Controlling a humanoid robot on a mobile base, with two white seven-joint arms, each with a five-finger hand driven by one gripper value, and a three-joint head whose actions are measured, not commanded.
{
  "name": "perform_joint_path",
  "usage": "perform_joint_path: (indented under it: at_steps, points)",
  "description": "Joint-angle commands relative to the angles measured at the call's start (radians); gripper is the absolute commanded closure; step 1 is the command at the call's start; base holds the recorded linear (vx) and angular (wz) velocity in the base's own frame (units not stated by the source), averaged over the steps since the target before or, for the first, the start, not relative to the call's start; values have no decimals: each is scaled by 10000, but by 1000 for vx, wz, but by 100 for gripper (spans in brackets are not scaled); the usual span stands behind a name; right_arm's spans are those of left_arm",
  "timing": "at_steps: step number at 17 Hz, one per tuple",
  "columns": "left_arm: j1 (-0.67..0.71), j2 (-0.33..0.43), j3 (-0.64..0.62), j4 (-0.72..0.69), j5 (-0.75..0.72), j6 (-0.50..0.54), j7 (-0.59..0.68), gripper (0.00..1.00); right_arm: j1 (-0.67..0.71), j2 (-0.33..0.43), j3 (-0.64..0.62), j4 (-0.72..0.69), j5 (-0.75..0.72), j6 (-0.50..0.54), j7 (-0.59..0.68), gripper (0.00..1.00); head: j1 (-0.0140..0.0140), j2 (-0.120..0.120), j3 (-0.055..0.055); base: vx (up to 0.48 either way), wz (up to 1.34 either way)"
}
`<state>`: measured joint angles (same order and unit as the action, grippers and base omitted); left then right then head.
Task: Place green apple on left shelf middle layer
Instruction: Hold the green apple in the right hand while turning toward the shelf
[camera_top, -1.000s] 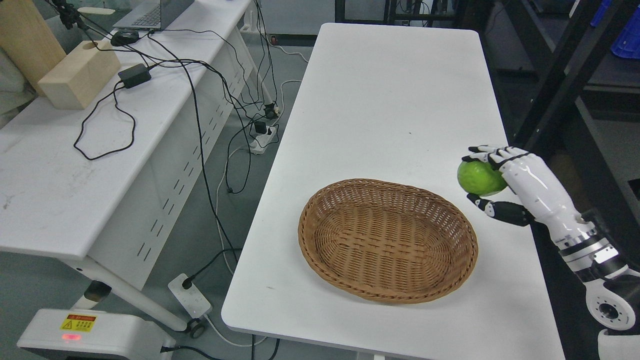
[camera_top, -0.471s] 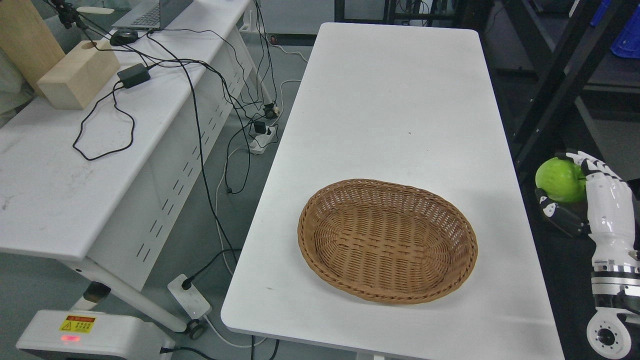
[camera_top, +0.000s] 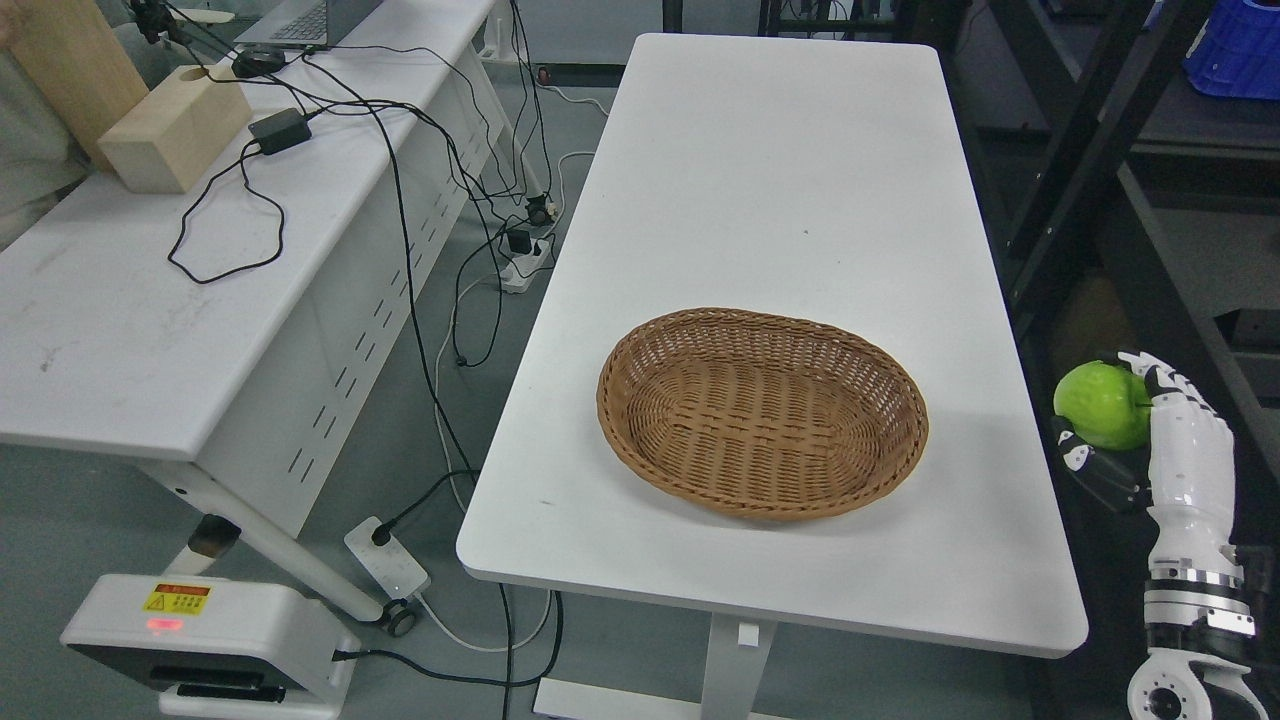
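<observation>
My right hand (camera_top: 1120, 430) is shut on a green apple (camera_top: 1100, 404) and holds it in the air just past the right edge of the white table (camera_top: 780, 180), in front of a dark shelf frame (camera_top: 1110, 150). The fingers (camera_top: 1165, 385) curl over the apple's top and the dark thumb sits under it. The empty oval wicker basket (camera_top: 762, 410) stands on the table's near half, to the left of the hand. My left arm is out of view.
A second white desk (camera_top: 150, 300) at the left carries a wooden block (camera_top: 175, 130), a power adapter and trailing cables. A blue bin (camera_top: 1235, 50) sits on the shelf at the top right. A white floor unit with a warning label (camera_top: 200, 630) is at the lower left.
The right hand has carried the apple from over the table's right edge out past it toward the shelf. The whole picture has shifted, so the camera has moved.
</observation>
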<state>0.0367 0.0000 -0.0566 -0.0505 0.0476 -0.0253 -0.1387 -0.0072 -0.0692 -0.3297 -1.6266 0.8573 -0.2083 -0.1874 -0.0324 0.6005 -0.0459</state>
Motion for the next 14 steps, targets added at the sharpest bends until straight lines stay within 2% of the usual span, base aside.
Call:
perform_joint_path:
  at_steps: [1, 6, 11, 14]
  points:
    - [1, 175, -1, -1, 0, -8, 6, 0, 317, 518, -32, 6, 17, 150, -318, 100, 0, 0, 0, -322, 123]
    - [1, 175, -1, -1, 0, 7, -9, 0, 424, 518, 91, 6, 17, 196, -442, 100, 0, 0, 0, -320, 94]
    - [1, 175, -1, -1, 0, 7, -9, 0, 440, 518, 213, 6, 2, 243, -442, 100, 0, 0, 0, -242, -440]
    - [1, 175, -1, -1, 0, 7, -9, 0, 578, 518, 488, 6, 2, 243, -717, 100, 0, 0, 0, -263, 30]
